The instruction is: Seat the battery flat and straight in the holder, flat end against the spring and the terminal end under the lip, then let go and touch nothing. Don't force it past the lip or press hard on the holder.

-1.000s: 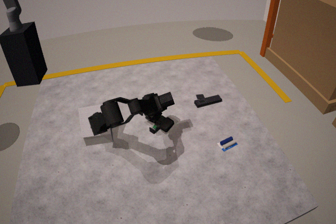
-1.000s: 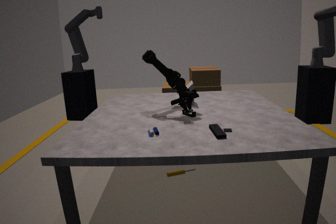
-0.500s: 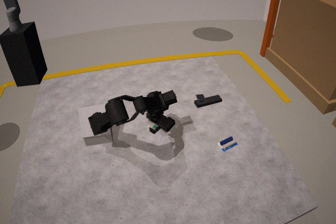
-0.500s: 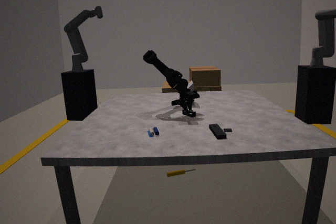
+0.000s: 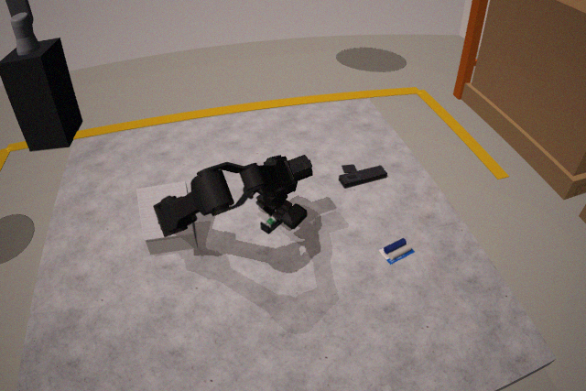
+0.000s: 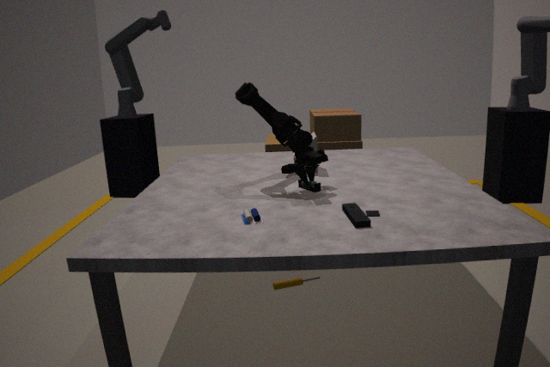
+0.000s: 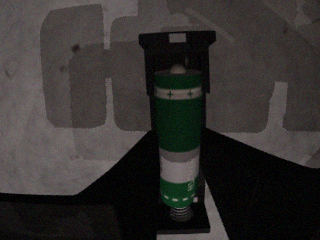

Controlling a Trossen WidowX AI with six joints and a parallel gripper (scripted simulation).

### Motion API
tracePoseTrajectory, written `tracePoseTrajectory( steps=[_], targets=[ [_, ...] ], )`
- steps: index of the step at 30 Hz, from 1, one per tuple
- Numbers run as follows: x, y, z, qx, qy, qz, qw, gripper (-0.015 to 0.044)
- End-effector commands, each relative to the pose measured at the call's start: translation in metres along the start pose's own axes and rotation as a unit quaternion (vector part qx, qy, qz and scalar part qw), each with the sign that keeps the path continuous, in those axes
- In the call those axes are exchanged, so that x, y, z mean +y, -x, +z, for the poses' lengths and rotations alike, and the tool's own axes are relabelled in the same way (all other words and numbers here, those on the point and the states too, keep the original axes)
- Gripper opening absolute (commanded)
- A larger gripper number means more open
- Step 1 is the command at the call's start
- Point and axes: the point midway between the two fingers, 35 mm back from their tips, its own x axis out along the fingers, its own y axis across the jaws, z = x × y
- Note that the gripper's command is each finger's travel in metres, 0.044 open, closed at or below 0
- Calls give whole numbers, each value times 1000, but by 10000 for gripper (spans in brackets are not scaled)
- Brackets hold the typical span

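Note:
The green and white battery (image 7: 179, 120) (image 5: 270, 221) lies lengthwise over the black holder (image 7: 206, 41) (image 5: 265, 227) (image 6: 316, 187). Its flat end meets the spring (image 7: 181, 214) at the bottom of the wrist view. Its terminal end, with the silver nub (image 7: 177, 69), points to the lip and stands short of it, with a dark gap between. That end looks wider and may be raised; how deep the battery sits is hard to tell. My gripper (image 7: 176, 137) (image 6: 308, 180) is shut on the battery around its middle, with dark fingers on both sides.
A blue and a white cylinder (image 5: 395, 245) (image 6: 255, 214) lie together on a small blue and white piece. A black oblong block (image 5: 363, 176) (image 6: 356, 215) lies beside a small dark square (image 5: 349, 168) (image 6: 372, 213). A screwdriver (image 6: 288, 284) lies on the floor.

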Motion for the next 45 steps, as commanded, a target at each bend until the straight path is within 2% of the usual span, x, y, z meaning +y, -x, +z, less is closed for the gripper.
tracePoseTrajectory(
  steps=[1,32,45],
  targets=[
    [1,-3,-6,22,1,0,1000,62],
    [-2,-4,1,96,-1,7,995,62],
    [-3,-5,6,103,-2,11,995,62]
  ],
)
